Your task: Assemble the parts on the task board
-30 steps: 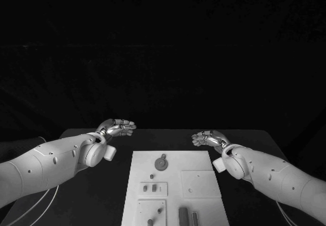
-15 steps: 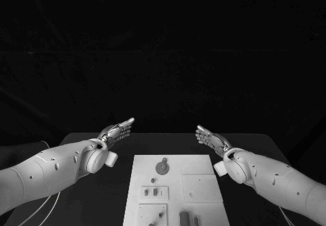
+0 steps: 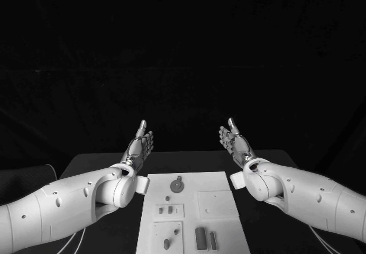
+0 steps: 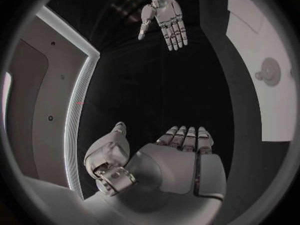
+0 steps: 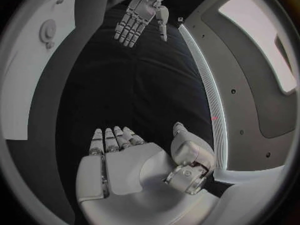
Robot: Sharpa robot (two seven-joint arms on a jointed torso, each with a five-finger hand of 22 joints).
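Note:
The white task board (image 3: pixel 191 211) lies in the middle of the black table, with small grey parts on it: a round disc part (image 3: pixel 177 185) near its far end, short pegs (image 3: pixel 166 210) in a raised square, and two upright bars (image 3: pixel 204 238) at the near end. My left hand (image 3: pixel 138 146) is raised past the board's far left corner, fingers straight and apart, holding nothing. My right hand (image 3: pixel 236 142) mirrors it past the far right corner, flat and empty. Each wrist view shows its own flat hand (image 4: pixel 175 155) (image 5: pixel 125 157), the other hand (image 4: pixel 164 12) (image 5: pixel 140 12) facing it, and the board (image 4: pixel 262 75) (image 5: pixel 37 60).
The black tabletop (image 3: pixel 99 164) runs on both sides of the board, and its far edge lies just behind the hands. Everything beyond is dark. A thin cable (image 3: pixel 72 238) hangs under my left arm.
Both hands have uncurled from a partly closed pose into flat open palms and lifted upward beyond the board. The head view has shifted a little; the board's parts lie as before.

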